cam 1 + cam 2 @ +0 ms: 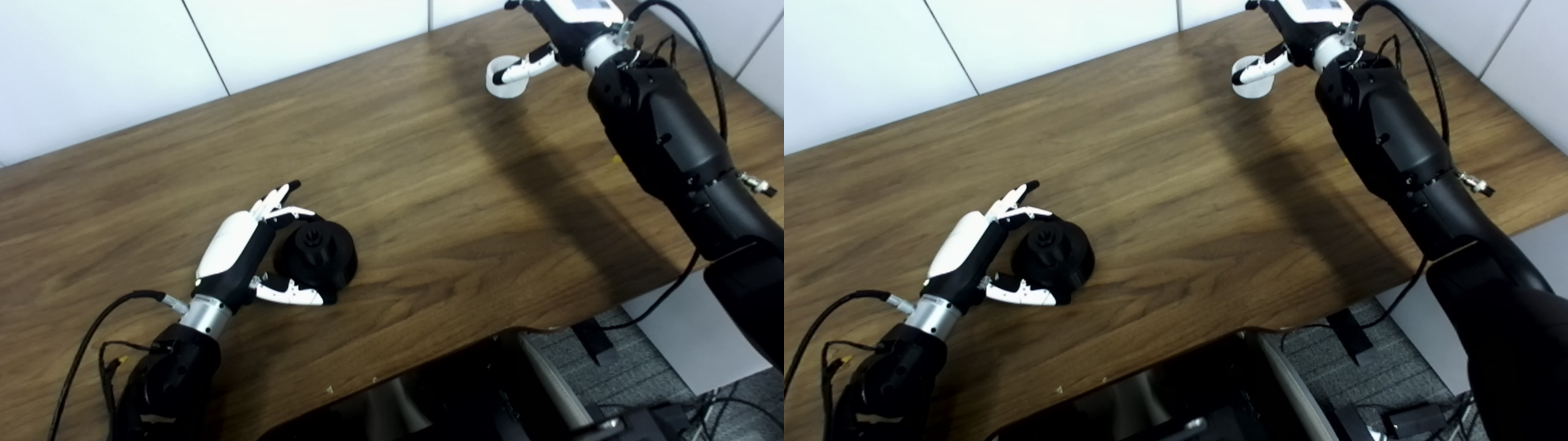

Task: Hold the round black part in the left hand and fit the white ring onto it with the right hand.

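Item 1, table point(429, 184): brown wood-grain top against white wall panels, and everything I am working with sits on it or over it.

Item 2, round black part point(318, 252): lying on the table toward the near left, a low drum shape with a small ribbed hub standing up from its top face.

Item 3, my left hand point(245, 251): resting at the left side of the black part, fingers spread and extended past its far edge, thumb point(294, 295) curled along its near edge. The part sits between thumb and fingers; the thumb looks to be touching it, the upper fingers lie just beside it, and I see no firm clasp around it.

Item 4, white ring point(507, 78): at the far right of the table, well apart from the black part, a pale round disc shape seen partly behind a finger.

Item 5, my right hand point(1292, 27): at the top edge of both views and partly cut off. One white finger point(527, 68) with a black tip lies across the ring; I cannot tell whether the hand is pinching the ring or only resting on it, since the other fingers are hidden.

Item 6, black cables point(704, 55): looped along the right forearm
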`<action>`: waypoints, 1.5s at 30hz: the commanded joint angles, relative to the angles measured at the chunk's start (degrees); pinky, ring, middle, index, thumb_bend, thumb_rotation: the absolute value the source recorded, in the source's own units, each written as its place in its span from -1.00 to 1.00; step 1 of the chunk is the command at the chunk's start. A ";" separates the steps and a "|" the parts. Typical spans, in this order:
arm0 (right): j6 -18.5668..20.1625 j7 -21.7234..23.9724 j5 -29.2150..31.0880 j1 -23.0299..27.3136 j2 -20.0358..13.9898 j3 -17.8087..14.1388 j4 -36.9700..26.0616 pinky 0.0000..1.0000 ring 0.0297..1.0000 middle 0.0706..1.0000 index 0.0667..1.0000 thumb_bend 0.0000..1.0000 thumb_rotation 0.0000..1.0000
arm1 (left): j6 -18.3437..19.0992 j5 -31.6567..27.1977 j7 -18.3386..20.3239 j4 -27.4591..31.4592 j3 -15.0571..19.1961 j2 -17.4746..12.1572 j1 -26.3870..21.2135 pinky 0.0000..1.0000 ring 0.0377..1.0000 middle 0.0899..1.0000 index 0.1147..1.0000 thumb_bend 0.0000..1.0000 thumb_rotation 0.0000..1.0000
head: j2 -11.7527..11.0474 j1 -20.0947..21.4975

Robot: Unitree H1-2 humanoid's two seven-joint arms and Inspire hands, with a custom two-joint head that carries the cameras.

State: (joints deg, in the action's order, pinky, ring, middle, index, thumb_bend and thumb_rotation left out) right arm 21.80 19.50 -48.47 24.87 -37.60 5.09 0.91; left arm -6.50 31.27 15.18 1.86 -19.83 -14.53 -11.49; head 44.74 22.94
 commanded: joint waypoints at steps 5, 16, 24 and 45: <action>0.53 1.20 0.99 3.47 -3.08 -0.33 2.12 0.77 0.92 0.82 0.77 0.81 0.12 | -0.93 0.35 -0.85 0.82 0.25 -0.32 -0.75 1.00 1.00 1.00 0.18 1.00 -0.40 | 0.22 -0.15; -0.12 1.87 2.51 5.48 -2.77 2.52 8.65 0.72 0.86 0.82 0.81 0.84 0.16 | -0.61 0.19 -0.71 0.59 0.23 0.01 -0.82 1.00 1.00 1.00 0.18 1.00 -0.43 | 0.25 -0.96; -0.50 1.69 3.71 6.32 -2.21 4.40 11.52 0.77 0.86 0.80 0.81 0.83 0.10 | -0.74 0.52 -0.94 0.38 0.20 0.13 -0.94 1.00 1.00 1.00 0.18 1.00 -0.40 | 0.10 -1.77; -1.53 0.15 2.68 10.63 -0.73 10.45 17.73 0.81 0.84 0.77 0.84 0.45 -0.49 | 0.09 0.61 -0.58 1.22 -0.02 0.46 -0.28 1.00 1.00 1.00 0.19 1.00 -0.39 | 0.18 -3.17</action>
State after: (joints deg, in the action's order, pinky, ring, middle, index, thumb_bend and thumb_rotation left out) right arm 20.86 21.40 -44.96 33.34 -37.17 15.44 18.47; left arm -6.57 31.43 15.07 1.96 -19.95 -14.06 -11.11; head 44.82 19.69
